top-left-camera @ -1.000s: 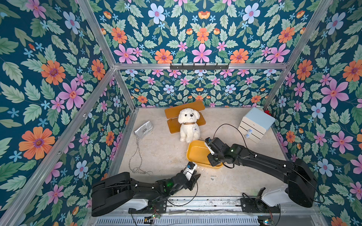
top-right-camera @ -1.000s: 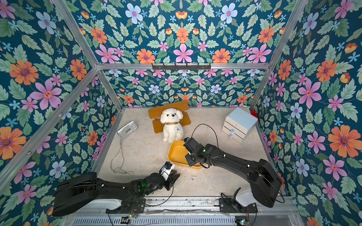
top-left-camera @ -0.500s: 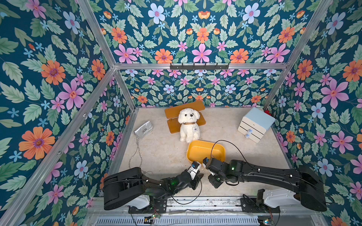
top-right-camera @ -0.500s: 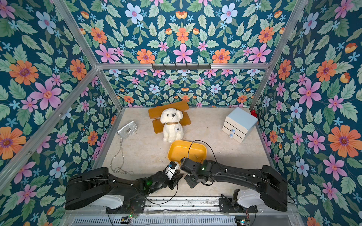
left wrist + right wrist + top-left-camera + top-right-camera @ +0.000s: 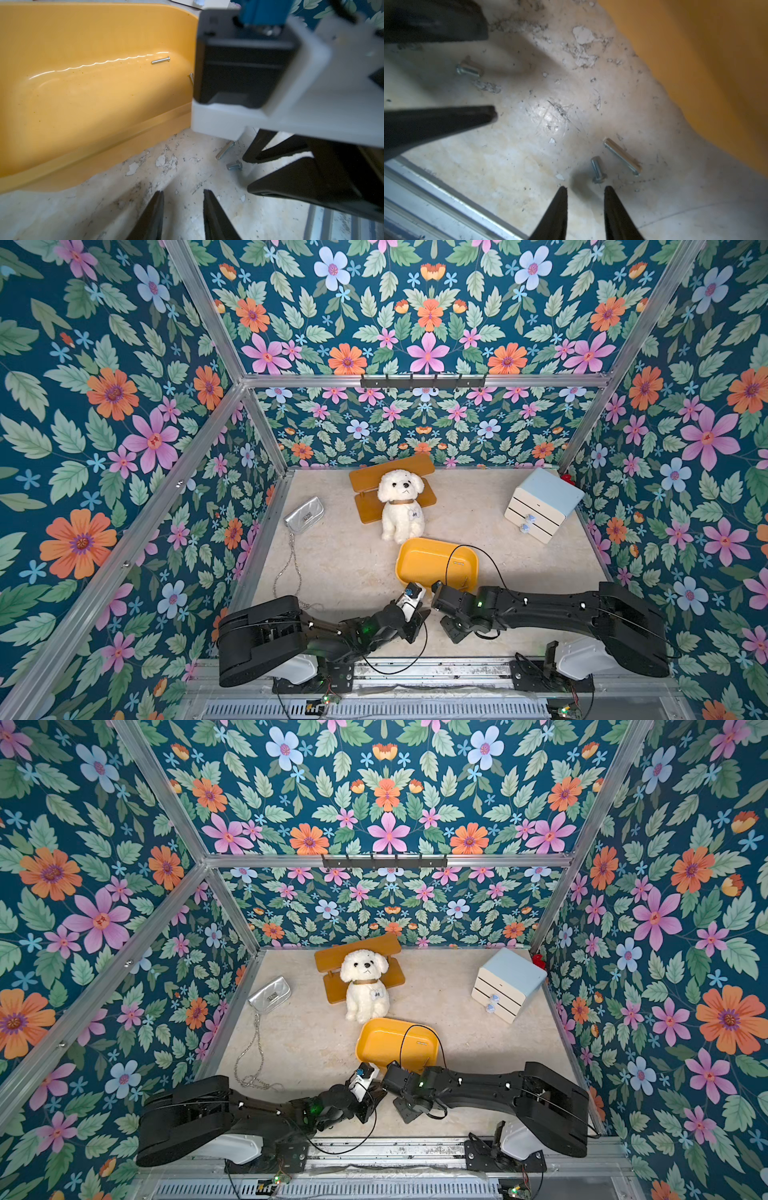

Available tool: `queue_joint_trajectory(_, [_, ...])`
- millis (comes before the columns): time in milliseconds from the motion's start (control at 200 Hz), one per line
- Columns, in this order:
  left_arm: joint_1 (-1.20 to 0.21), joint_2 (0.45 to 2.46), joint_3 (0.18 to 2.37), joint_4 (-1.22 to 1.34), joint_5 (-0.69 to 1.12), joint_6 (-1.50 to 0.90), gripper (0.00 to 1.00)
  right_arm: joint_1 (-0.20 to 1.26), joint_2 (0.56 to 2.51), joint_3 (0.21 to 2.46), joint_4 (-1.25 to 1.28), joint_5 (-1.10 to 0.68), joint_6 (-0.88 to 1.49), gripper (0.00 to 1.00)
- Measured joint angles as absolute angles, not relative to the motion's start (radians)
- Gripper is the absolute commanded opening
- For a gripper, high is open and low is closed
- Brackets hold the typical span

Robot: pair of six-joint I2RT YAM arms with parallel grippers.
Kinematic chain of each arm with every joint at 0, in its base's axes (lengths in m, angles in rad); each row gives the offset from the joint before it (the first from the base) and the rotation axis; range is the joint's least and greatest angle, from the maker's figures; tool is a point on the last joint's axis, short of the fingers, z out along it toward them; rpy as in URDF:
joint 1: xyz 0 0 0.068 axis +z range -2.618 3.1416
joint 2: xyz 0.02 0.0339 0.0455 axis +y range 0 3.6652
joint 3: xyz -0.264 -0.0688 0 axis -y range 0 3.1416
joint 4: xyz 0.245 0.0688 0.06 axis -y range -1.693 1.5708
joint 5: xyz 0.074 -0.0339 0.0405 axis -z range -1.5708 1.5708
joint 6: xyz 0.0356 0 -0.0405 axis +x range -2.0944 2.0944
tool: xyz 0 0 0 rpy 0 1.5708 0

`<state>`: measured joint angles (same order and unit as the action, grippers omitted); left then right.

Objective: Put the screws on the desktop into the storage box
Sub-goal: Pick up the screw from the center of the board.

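Screw (image 5: 191, 76) half hidden, storage box (image 5: 83, 93) cropped

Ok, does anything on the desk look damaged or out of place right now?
Yes. Beside the storage box the desktop looks worn: white chipped patches and dark scratches. A long screw and two short bolts lie loose there, outside the box.

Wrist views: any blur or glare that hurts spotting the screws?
Left wrist: mostly sharp; a wavy glare streak runs along the storage box wall, the screw inside reads clearly, the right arm's housing up close is blurred. Right wrist: desktop fairly sharp, loose screws easy to make out, a bright sheen on the desktop, box just an orange blur.
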<state>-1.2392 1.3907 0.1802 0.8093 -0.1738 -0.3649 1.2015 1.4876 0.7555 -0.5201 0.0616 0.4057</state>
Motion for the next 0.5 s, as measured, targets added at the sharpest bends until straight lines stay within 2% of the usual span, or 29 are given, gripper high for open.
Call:
queue_joint_trajectory(300, [-1.239, 1.390, 0.175, 0.809, -0.176, -0.364, 0.38, 1.200, 1.534, 0.776, -0.522, 0.097, 0.421, 0.32])
queue_joint_trajectory(500, [-1.240, 1.399, 0.173, 0.814, -0.176, -0.364, 0.38, 1.200, 1.553, 0.792, -0.526, 0.094, 0.421, 0.23])
